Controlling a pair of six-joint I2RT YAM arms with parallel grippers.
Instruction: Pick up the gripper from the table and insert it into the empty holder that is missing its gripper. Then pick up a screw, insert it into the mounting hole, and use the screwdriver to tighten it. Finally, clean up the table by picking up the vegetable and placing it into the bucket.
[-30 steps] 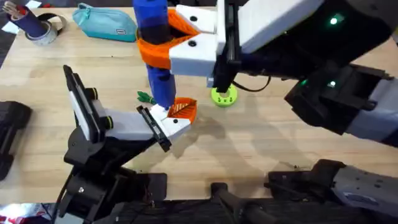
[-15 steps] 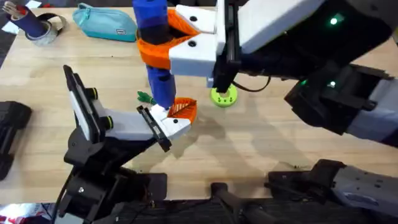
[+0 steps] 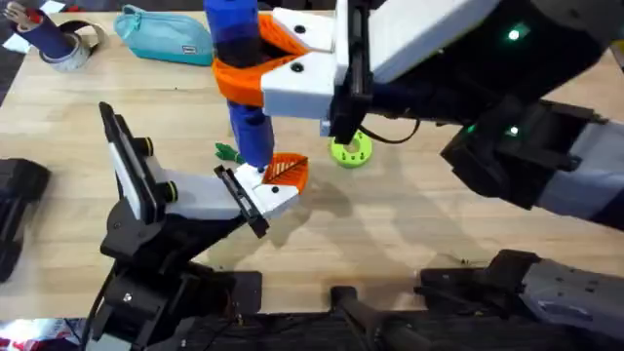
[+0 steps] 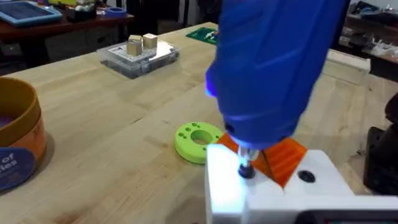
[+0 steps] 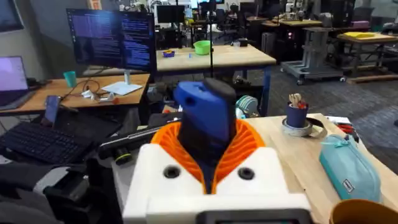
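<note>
The right tool is clamped around the blue handle of the screwdriver, its orange pads pressing it from both sides, and holds it upright over the holder. In the left wrist view the narrow tip of the screwdriver sits on a small dark screw in the top face of the white holder, so the tightening step looks to be the one in hand. The gripper, the small orange ribbed finger, is already seated in the holder just beside the shaft, so the first part of the task appears done, and the screw appears to be in its mounting hole. How far it is driven home cannot be told. The left tool reaches in from the left under the screwdriver's tip, by the holder; whether it is open or closed cannot be told.

Still left is the clean-up: the vegetable lies on the surface just behind the holder, and the bucket stands well apart from it, with nothing green seen inside. A lime-green disc lies near the right arm
</note>
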